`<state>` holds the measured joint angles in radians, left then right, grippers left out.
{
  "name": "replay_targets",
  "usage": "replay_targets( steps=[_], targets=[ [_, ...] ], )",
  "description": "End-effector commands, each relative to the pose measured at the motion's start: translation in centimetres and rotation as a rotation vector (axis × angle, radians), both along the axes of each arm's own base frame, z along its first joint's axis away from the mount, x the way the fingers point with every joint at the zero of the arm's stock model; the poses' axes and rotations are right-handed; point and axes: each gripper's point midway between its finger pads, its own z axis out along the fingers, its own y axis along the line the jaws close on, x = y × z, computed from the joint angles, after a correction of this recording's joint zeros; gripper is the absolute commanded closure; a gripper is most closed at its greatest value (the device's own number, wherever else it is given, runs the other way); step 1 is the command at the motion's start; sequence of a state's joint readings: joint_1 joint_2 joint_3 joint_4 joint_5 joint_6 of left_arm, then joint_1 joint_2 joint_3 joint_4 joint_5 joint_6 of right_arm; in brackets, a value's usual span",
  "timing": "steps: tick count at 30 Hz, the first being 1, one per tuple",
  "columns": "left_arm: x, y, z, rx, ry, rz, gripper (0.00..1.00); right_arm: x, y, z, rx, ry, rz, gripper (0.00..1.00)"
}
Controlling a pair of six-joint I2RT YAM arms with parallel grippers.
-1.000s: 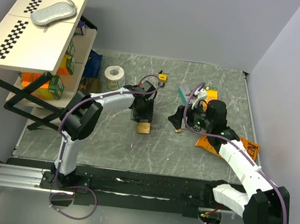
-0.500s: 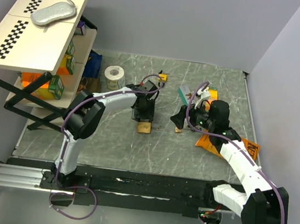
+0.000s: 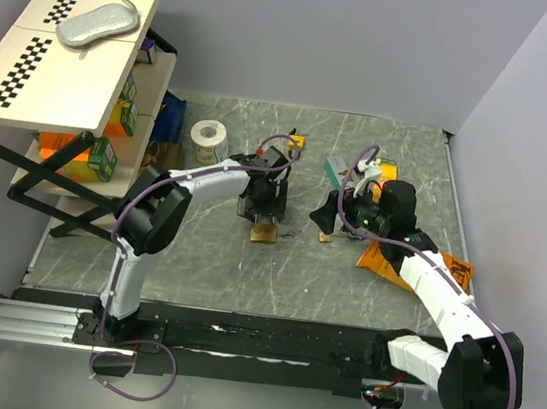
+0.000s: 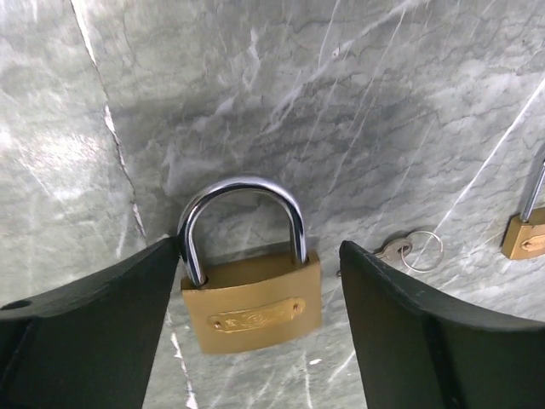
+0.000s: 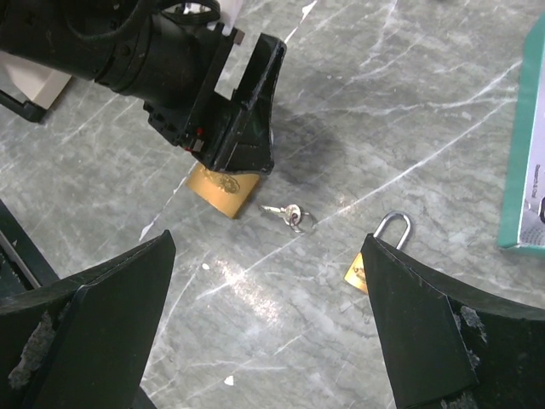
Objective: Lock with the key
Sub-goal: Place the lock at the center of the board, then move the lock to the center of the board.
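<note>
Lying beside the brass padlock on the marble table: a small key on its ring, then a second padlock farther right. Straddles the brass padlock with the left gripper, spread wide, clamping nothing. Hovers over key and second padlock with the right gripper, likewise wide open and empty. Shows tape roll and orange packet only from the top external view
</note>
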<state>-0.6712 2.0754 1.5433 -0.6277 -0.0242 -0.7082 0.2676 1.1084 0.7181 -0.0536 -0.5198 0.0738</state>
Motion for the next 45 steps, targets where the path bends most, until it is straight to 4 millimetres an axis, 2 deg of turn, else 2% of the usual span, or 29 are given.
replay_targets(
  steps=[1, 3, 4, 6, 7, 9, 10, 11, 13, 15, 17, 18, 19, 20, 21, 22, 24, 25, 26, 27, 28, 29, 30, 31, 33, 35, 36, 40, 45],
  targets=[
    [2.4, -0.5, 4.5, -0.048, -0.130, -0.023, 0.17, 2.2, 0.1, 3.3, 0.021, -0.091, -0.020, 0.01],
    [3.6, -1.1, 7.7, -0.113, -0.206, -0.045, 0.14, 3.2, 0.1, 3.7, 0.011, -0.095, -0.035, 0.01],
    [4.1, -1.3, 9.2, -0.139, -0.243, -0.051, 0.13, 3.9, 0.0, 2.9, -0.007, -0.063, -0.051, 0.01],
    [5.2, -1.2, 13.8, -0.197, -0.376, -0.085, 0.02, 5.5, 0.0, 4.0, -0.019, -0.070, -0.069, 0.01],
    [5.3, -1.1, 15.2, -0.210, -0.416, -0.097, 0.02, 6.4, 0.1, 2.8, -0.031, -0.022, -0.086, 0.01],
    [5.6, -0.7, 20.4, -0.277, -0.562, -0.126, 0.04, 8.3, -0.1, 3.8, -0.044, -0.006, -0.120, 0.01],
    [5.1, 0.3, 22.5, -0.302, -0.613, -0.132, 0.04, 9.4, 0.1, 2.2, -0.051, 0.059, -0.141, 0.01],
    [5.0, 0.6, 23.7, -0.320, -0.651, -0.146, 0.04, 10.9, -0.2, 3.4, -0.056, 0.071, -0.197, 0.01],
    [5.1, 1.4, 25.8, -0.346, -0.737, -0.205, 0.04, 13.7, 0.3, 3.6, -0.062, 0.118, -0.222, 0.01],
    [6.2, 2.0, 27.3, -0.333, -0.792, -0.204, 0.04, 14.4, 0.1, 2.6, -0.082, 0.190, -0.247, 0.01],
    [8.0, 2.1, 26.6, -0.276, -0.784, -0.184, 0.04, 15.3, -0.1, 2.4, -0.050, 0.210, -0.255, 0.01],
    [9.0, 1.9, 28.4, -0.276, -0.814, -0.177, 0.04, 15.5, -0.1, 2.8, -0.029, 0.201, -0.249, 0.01],
    [10.3, 1.3, 26.3, -0.248, -0.771, -0.174, 0.04, 15.1, -0.5, 2.8, -0.019, 0.199, -0.252, 0.01],
    [10.8, 1.1, 25.8, -0.228, -0.757, -0.181, 0.04, 15.1, -1.1, 3.0, -0.016, 0.187, -0.261, 0.01],
    [11.7, 0.6, 27.1, -0.235, -0.789, -0.185, 0.04, 15.0, -1.6, 3.8, -0.015, 0.161, -0.271, 0.01],
    [12.8, 0.1, 25.5, -0.220, -0.773, -0.186, 0.04, 14.7, -2.1, 3.5, -0.027, 0.161, -0.272, 0.01],
    [14.4, -0.6, 26.4, -0.232, -0.819, -0.171, 0.04, 14.0, -3.1, 4.5, -0.046, 0.128, -0.272, 0.01],
    [15.5, -1.3, 24.5, -0.219, -0.797, -0.178, 0.04, 13.4, -3.7, 4.2, -0.060, 0.131, -0.278, 0.01],
    [16.5, -1.1, 24.0, -0.195, -0.801, -0.149, 0.04, 13.1, -3.9, 4.2, -0.070, 0.122, -0.282, 0.01],
    [17.3, -1.6, 25.0, -0.209, -0.823, -0.138, 0.04, 12.8, -4.4, 4.4, -0.076, 0.110, -0.292, 0.01],
    [18.5, -2.1, 22.2, -0.190, -0.785, -0.135, 0.04, 11.9, -4.8, 4.6, -0.081, 0.101, -0.294, 0.01],
    [19.2, -2.4, 21.4, -0.185, -0.773, -0.113, 0.04, 11.4, -5.0, 4.7, -0.084, 0.097, -0.295, 0.01],
    [20.0, -2.7, 22.0, -0.192, -0.790, -0.108, 0.04, 10.7, -5.3, 5.4, -0.081, 0.075, -0.297, 0.01],
    [21.0, -3.2, 19.0, -0.174, -0.750, -0.116, 0.04, 10.1, -5.4, 4.8, -0.088, 0.090, -0.296, 0.01],
    [22.0, -3.7, 17.9, -0.176, -0.748, -0.113, 0.04, 9.2, -5.9, 5.4, -0.092, 0.067, -0.303, 0.01],
    [22.8, -3.9, 15.4, -0.172, -0.722, -0.099, 0.02, 8.4, -6.3, 4.9, -0.103, 0.074, -0.313, 0.01],
    [22.6, -4.3, 14.0, -0.194, -0.695, -0.118, 0.05, 8.1, -6.5, 5.2, -0.106, 0.060, -0.315, 0.01],
    [23.4, -4.6, 12.6, -0.323, -0.673, -0.119, 0.34, 7.4, -7.2, 4.9, -0.113, 0.064, -0.333, 0.01],
    [23.3, -6.2, 11.3, -0.435, -0.635, -0.168, 0.49, 7.3, -7.5, 4.6, -0.116, 0.080, -0.331, 0.01]
  ],
)
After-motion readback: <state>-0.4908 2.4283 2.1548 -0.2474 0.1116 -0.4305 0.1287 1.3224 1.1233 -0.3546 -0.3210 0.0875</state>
